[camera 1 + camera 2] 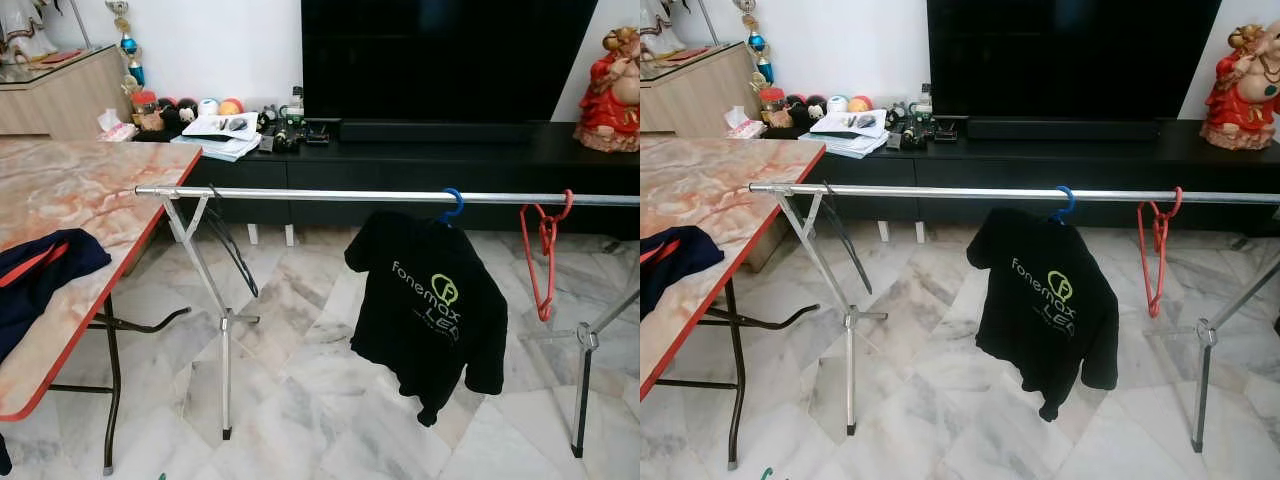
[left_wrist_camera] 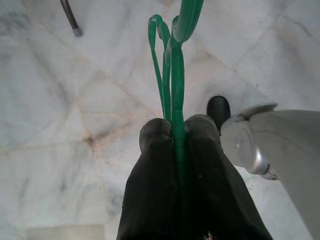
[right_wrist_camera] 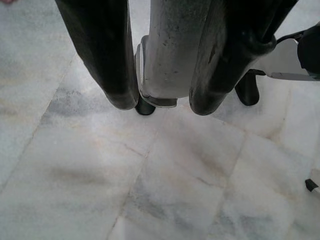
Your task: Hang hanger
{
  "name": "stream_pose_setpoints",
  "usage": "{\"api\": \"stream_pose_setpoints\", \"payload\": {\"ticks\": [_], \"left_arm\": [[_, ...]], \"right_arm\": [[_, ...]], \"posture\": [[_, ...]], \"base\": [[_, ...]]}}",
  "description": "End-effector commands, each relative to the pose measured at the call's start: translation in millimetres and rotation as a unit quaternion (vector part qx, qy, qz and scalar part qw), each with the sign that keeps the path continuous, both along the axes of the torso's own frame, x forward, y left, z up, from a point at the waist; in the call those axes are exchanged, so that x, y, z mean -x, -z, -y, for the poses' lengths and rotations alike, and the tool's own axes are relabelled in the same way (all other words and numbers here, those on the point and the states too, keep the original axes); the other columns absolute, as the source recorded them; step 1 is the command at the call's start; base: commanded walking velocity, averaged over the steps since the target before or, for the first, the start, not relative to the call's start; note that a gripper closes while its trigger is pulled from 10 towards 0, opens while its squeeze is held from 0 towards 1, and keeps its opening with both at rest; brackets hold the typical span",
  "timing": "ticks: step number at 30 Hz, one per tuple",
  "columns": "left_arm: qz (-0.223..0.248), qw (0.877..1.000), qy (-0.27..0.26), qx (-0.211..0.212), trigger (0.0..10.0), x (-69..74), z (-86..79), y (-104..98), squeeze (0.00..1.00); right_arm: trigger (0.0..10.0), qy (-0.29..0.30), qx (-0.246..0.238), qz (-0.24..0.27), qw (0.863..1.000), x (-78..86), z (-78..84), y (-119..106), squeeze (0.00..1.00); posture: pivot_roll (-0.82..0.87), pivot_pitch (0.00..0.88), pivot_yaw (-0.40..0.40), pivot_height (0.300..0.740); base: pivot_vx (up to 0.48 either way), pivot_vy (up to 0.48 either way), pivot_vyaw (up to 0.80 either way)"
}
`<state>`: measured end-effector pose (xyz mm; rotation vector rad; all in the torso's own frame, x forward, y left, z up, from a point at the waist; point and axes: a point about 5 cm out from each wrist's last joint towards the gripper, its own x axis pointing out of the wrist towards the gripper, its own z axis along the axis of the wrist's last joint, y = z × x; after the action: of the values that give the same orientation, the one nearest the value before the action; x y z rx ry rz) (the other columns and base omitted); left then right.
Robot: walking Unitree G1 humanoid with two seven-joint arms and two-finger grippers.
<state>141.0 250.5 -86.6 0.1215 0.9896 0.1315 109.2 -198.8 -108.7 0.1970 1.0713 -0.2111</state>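
Note:
A green plastic hanger (image 2: 176,60) is pinched between the two black fingers of my left gripper (image 2: 172,125), which is shut on it low over the marble floor. My right gripper (image 3: 157,102) hangs open above the floor with nothing held; a silver part of my own body shows behind its fingers (image 3: 112,75). Ahead stands a silver rack rail (image 1: 350,196). A black T-shirt (image 1: 425,310) hangs from it on a blue hanger (image 1: 455,203). A bare red hanger (image 1: 545,250) hangs further right, and a thin black hanger (image 1: 232,250) hangs near the rail's left end.
A marble-pattern folding table (image 1: 80,190) with a dark garment (image 1: 40,280) on it stands on the left, close to the rail's end. The rack's legs (image 1: 225,330) spread on the floor. A black TV cabinet (image 1: 420,165) and a red statue (image 1: 612,90) stand behind the rail.

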Motion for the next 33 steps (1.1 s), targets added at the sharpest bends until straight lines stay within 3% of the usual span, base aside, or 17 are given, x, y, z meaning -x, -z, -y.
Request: {"api": "stream_pose_setpoints", "payload": {"ticks": [1, 3, 9, 11, 16, 23, 33], "left_arm": [[-0.018, 1.0, 0.005, -0.001, 10.0, 1.8, -7.2, -0.7, 0.0], [-0.023, 1.0, 0.02, 0.0, 10.0, 1.9, -9.4, -1.5, 0.0], [-0.03, 0.999, 0.011, 0.003, 10.0, 7.1, -9.1, 0.6, 0.0], [-0.034, 0.999, 0.015, 0.009, 10.0, 11.1, 3.0, 5.6, 0.0], [-0.034, 0.999, 0.009, 0.022, 10.0, 11.5, 19.2, 10.1, 0.0], [-0.025, 1.0, 0.006, 0.017, 10.0, 0.5, 3.2, 2.3, 0.0], [-0.022, 0.999, 0.008, 0.024, 10.0, -6.9, 12.4, 2.4, 0.0]], "right_arm": [[10.0, 0.006, 0.001, -0.001, 1.0, -6.9, -2.7, -1.0, 0.0], [10.0, 0.015, 0.0, 0.012, 1.0, -14.6, -3.4, -3.3, 0.0], [10.0, 0.027, -0.001, 0.015, 1.0, -14.5, -5.6, -3.1, 0.0], [10.0, 0.02, -0.003, 0.013, 1.0, -13.2, -9.5, -2.2, 0.0], [10.0, 0.015, -0.001, 0.016, 1.0, -18.9, 0.0, -5.0, 0.0], [10.0, 0.009, 0.002, 0.017, 1.0, -19.4, 3.3, -5.7, 0.0], [10.0, 0.0, 0.005, 0.016, 1.0, -18.2, 4.3, -5.6, 0.0]], "posture": [[0.04, 0.0, 0.065, 0.74], [0.03, 0.0, 0.067, 0.74], [0.03, 0.0, 0.066, 0.74], [0.03, 0.0, 0.061, 0.74], [0.03, 0.0, 0.043, 0.74], [0.03, 0.0, 0.031, 0.74], [0.03, 0.0, 0.026, 0.74]], "base": [[0.0, 0.0, 0.0], [0.0, 0.0, 0.0], [0.208, 0.0, 0.0], [0.268, 0.0, 0.0], [0.272, 0.0, 0.0], [0.28, 0.0, 0.0], [0.285, 0.0, 0.0]]}}
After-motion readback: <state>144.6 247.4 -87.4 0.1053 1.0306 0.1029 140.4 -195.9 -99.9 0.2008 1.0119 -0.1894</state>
